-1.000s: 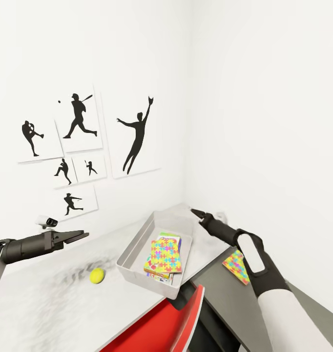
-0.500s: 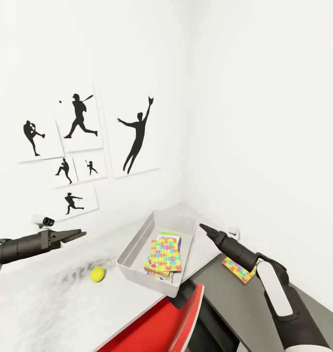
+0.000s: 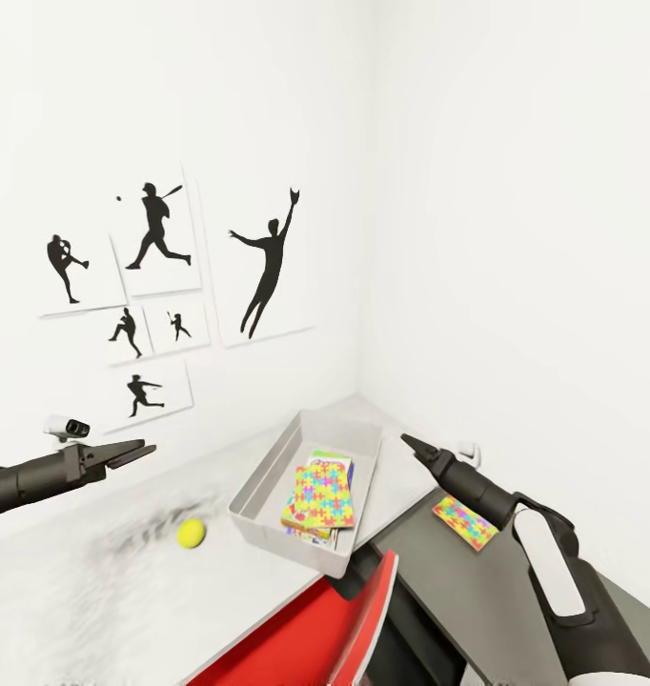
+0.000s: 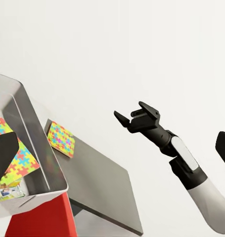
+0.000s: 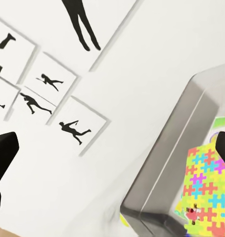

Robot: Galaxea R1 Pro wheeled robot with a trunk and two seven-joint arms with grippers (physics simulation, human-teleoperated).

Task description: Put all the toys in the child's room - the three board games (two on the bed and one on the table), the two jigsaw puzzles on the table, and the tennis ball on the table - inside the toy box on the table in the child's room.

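The light-grey toy box (image 3: 260, 483) stands on the table (image 3: 106, 591) near the corner of the child's room. A jigsaw puzzle (image 3: 321, 496) lies on top inside it, with edges of board games (image 3: 314, 537) showing beneath. The second jigsaw puzzle (image 3: 465, 522) lies flat on the dark-grey wing (image 3: 458, 591). The tennis ball (image 3: 191, 533) rests on the light top, left of the box. My left gripper (image 3: 142, 447) hovers open, above and left of the ball. My right gripper (image 3: 407, 440) hangs open above the table between the box and the loose puzzle; in the left wrist view the right gripper (image 4: 133, 114) has its fingers apart, empty.
A red chair back (image 3: 311, 624) sits at the table's front edge below the box. Black baseball silhouette prints (image 3: 155, 238) hang on the left wall. White walls close in behind and to the right of the table.
My right arm has swung right and lower, uncovering the puzzle on the dark wing. My left gripper has drawn back to the left and slightly up. The toys have not moved.
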